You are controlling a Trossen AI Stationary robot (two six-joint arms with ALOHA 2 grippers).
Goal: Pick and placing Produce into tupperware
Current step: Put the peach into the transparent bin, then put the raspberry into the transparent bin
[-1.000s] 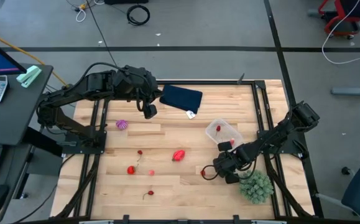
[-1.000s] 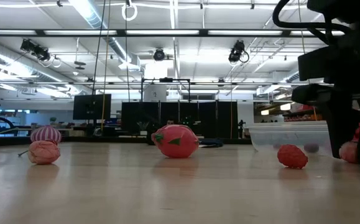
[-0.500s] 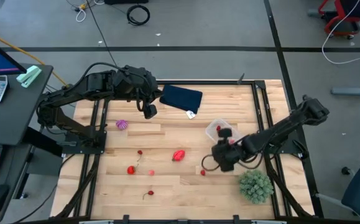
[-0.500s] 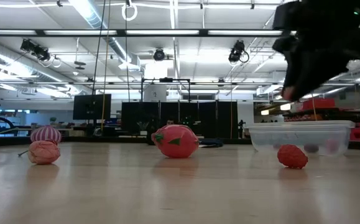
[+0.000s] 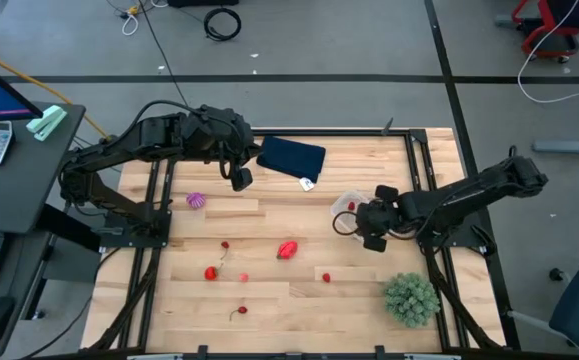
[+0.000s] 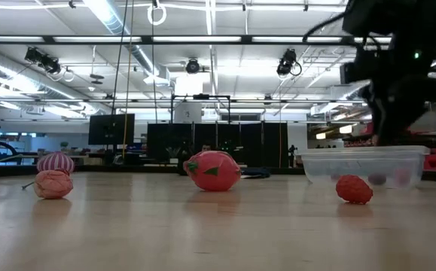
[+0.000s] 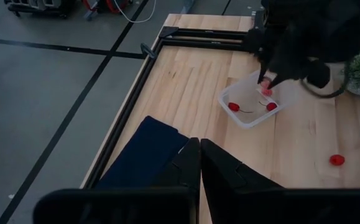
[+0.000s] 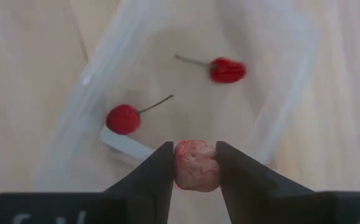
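The tupperware [image 5: 353, 205] is a clear rectangular container on the right half of the table, with two red cherries [image 8: 123, 119] [image 8: 227, 70] lying in it. My right gripper [image 8: 196, 152] hangs just above it, shut on a pink round piece of produce [image 8: 196, 167]. More produce lies loose on the wood: a purple piece [image 5: 196, 200], a red piece [image 5: 287, 249], another red one [image 5: 211, 272] and a small red one [image 5: 326, 277]. My left gripper [image 7: 199, 163] is shut and empty, in the air near the navy cloth [image 5: 291, 158]. My right gripper pinches the pink piece's two sides [image 8: 180, 167] between its two fingers [image 8: 158, 171]. It comes from above, pointing down. The piece is lifted clear and hangs over the inside of the tupperware [image 7: 245, 102].
A bushy green plant [image 5: 411, 298] stands at the near right corner of the table. The navy folded cloth lies at the far edge, with a white tag beside it. In the low view, a large red piece [image 6: 213, 170] and a pink one [image 6: 53, 183] rest on the wood.
My right gripper has risen from the table beside the plant and travelled toward the far edge until it hangs over the tupperware. It stayed shut on the pink piece, which has been lifted clear of the wood. A small red piece stayed behind on the table.
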